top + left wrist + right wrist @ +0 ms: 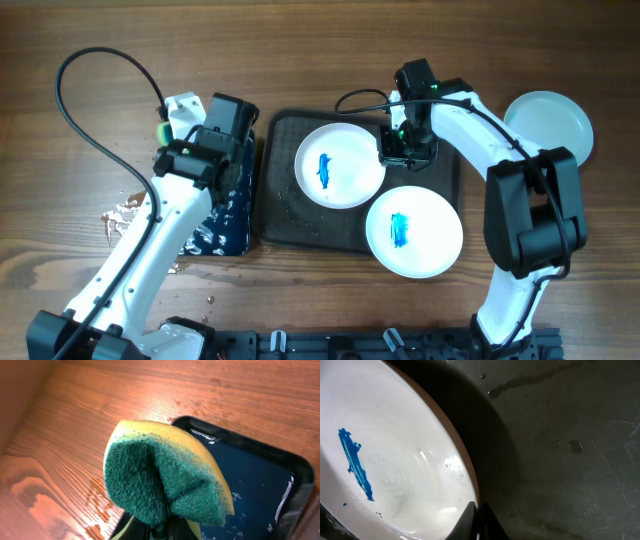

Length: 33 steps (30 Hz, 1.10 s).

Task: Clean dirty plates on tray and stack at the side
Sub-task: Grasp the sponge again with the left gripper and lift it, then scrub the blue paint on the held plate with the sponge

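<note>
Two white plates with blue smears lie on the dark tray (pixel 275 215): one (pixel 338 165) at its middle, one (pixel 413 231) overhanging its front right corner. A clean white plate (pixel 550 122) sits on the table at the far right. My right gripper (pixel 400 152) is shut on the right rim of the middle plate (pixel 395 470), with fingertips (pixel 479 525) pinching the rim. My left gripper (pixel 170 125) is shut on a green and yellow sponge (pixel 165 477), held above the black tray's far left corner.
A small glossy black tray (pixel 228 205) holding water stands left of the dark tray; it shows in the left wrist view (pixel 260 490). Water is spilled on the wood (pixel 125 212) to its left. A black cable (pixel 90 90) loops at the back left.
</note>
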Motion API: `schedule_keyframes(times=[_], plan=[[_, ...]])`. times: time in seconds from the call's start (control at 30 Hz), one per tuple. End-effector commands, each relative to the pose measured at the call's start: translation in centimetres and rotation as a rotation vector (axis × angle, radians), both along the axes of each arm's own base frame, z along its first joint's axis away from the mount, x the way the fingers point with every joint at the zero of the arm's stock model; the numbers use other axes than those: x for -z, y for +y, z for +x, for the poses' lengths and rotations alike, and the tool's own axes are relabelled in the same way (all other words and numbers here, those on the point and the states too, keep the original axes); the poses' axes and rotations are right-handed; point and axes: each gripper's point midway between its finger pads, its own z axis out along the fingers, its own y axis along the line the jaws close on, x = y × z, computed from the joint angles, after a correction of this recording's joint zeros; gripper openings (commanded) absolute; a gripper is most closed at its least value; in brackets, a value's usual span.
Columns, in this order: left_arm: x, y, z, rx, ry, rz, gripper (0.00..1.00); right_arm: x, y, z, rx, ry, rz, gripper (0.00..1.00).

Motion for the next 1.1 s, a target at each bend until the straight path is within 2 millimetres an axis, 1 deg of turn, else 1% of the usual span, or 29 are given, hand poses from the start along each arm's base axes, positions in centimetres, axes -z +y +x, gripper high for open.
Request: schedule_keyframes(times=[0.0, 0.67, 0.73, 0.77, 0.8, 0.87, 0.93, 0.97, 1.07], plan=[[-2.3, 0.9, 0.3, -0.055, -0.086, 0.102, 0.04, 0.3, -0.1, -0.5, -0.010, 0.017, 0.009, 0.05], [-2.3, 0.6, 0.3, -0.047, -0.089, 0.101, 0.04, 0.3, -0.1, -0.4, -0.009, 0.016, 0.009, 0.05], [-1.0, -0.6, 0.4, -0.011, -0.058, 0.005, 0.04, 0.3, -0.1, -0.5, -0.009, 0.017, 0.009, 0.05], [0.6, -2.1, 0.5, 0.025, -0.012, -0.115, 0.04, 0.3, -0.1, -0.5, -0.009, 0.017, 0.009, 0.05], [2.1, -3.1, 0.6, 0.044, 0.035, -0.215, 0.04, 0.3, -0.1, -0.5, -0.009, 0.019, 0.008, 0.05], [5.0, -4.5, 0.5, 0.054, 0.135, -0.383, 0.04, 0.3, -0.1, -0.7, -0.009, 0.027, 0.006, 0.05], [6.8, -5.4, 0.2, 0.055, 0.204, -0.502, 0.04, 0.3, -0.2, -0.8, -0.009, 0.032, 0.005, 0.05], [7.5, -5.6, 0.2, 0.043, 0.229, -0.559, 0.04, 0.3, -0.2, -0.9, -0.009, 0.034, 0.004, 0.05], [7.8, -5.7, 0.2, 0.054, 0.252, -0.645, 0.04, 0.3, -0.2, -0.9, -0.009, 0.035, 0.004, 0.05]])
